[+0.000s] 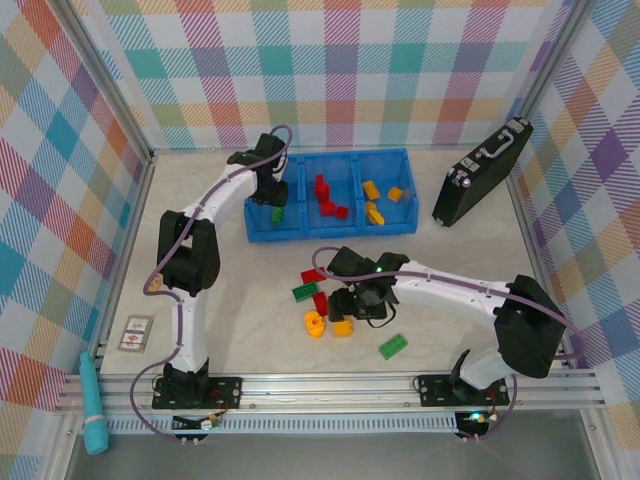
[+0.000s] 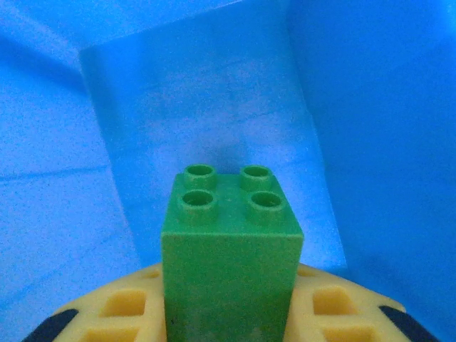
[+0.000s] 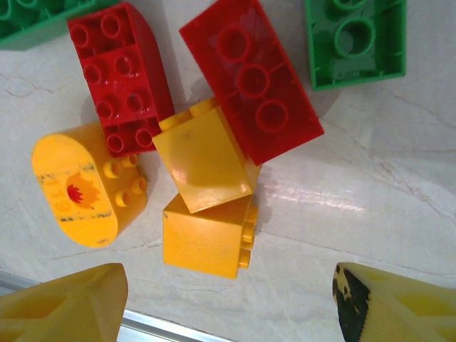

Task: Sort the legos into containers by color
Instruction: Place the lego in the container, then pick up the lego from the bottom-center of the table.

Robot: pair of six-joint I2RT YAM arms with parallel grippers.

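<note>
Crowding the left pincer (image 2: 229,322), a green lego (image 2: 229,239) hides its grip.

A bright blue ribbed plastic bin (image 1: 330,233) of three compartments is set at the far side of the pale worktop (image 1: 250,340). The left arm's fingers (image 1: 270,190) are lowered into its left compartment, by a green studded plastic brick (image 1: 277,215). Red bricks (image 1: 326,195) are seen in the middle compartment and orange bricks (image 1: 373,205) in the right. The right arm's fingers (image 1: 360,300) are poised over loose mixed bricks (image 1: 315,323).
</note>
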